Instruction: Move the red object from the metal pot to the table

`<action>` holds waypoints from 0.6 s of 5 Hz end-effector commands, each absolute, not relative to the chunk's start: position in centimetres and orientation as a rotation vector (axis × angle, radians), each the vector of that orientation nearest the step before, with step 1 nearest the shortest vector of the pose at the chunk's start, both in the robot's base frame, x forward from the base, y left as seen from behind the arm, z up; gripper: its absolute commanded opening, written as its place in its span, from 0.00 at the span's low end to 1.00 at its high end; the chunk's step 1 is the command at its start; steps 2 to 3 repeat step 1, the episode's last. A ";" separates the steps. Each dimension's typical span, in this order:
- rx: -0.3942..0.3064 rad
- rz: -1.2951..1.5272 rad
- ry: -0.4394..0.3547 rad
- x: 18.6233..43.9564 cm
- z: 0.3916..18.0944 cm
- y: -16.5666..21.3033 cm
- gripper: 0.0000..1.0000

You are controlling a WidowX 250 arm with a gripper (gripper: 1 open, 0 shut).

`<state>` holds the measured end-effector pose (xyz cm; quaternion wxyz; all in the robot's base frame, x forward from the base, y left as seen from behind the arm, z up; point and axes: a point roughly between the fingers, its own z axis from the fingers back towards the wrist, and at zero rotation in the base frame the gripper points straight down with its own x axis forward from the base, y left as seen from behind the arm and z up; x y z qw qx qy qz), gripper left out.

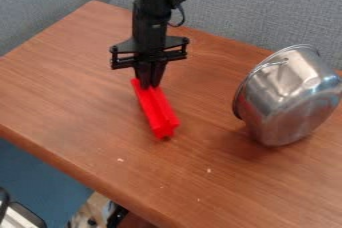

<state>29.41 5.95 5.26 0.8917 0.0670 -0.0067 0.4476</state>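
Gripper [150,75]: pointing straight down, jaws closed on the upper end of the red object [156,111]. Red object: bar held at a slant, its lower end at or just above the table [67,72]; contact cannot be told. Metal pot [287,97]: lying tipped on the table, well apart to the right, empty of the bar. Step in hand: placing, judged near done. Next move calls for lowering the bar flat, then releasing and lifting clear.
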 end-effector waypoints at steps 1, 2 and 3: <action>0.110 0.942 -0.032 28.4 6.8 6.2 0.00; 0.110 0.942 -0.032 28.4 6.8 6.2 0.00; 0.110 0.942 -0.032 28.4 6.8 6.2 0.00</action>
